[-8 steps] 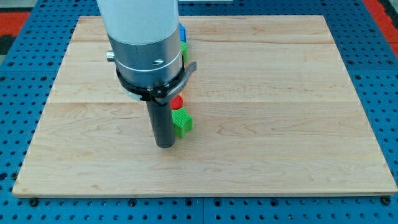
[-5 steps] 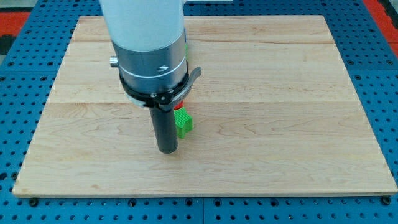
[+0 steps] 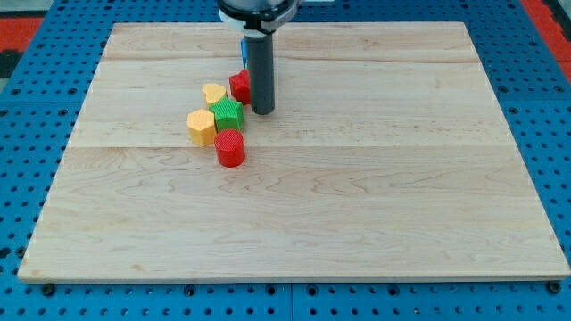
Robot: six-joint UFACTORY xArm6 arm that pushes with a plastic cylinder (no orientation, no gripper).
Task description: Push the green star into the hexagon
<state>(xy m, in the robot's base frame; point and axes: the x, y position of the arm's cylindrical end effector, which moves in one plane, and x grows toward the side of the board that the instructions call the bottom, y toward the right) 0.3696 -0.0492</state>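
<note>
The green star [image 3: 228, 114] lies in the upper middle of the wooden board [image 3: 401, 178]. It touches the yellow hexagon [image 3: 202, 127] on its left. A red cylinder [image 3: 230, 148] sits just below the star. A yellow heart [image 3: 212, 92] and a red block [image 3: 239, 86] lie just above it. My tip [image 3: 262, 111] rests on the board just right of the green star, a small gap apart. The rod hides part of the red block.
A sliver of a blue block [image 3: 272, 76] shows behind the rod's left side. The board's top edge [image 3: 357, 24] is close above the cluster. Blue pegboard [image 3: 18, 178] surrounds the board.
The arm no longer fills the view's upper left. The tip has gone from the board's middle, left of a green block, up to the right of the cluster. More blocks show now.
</note>
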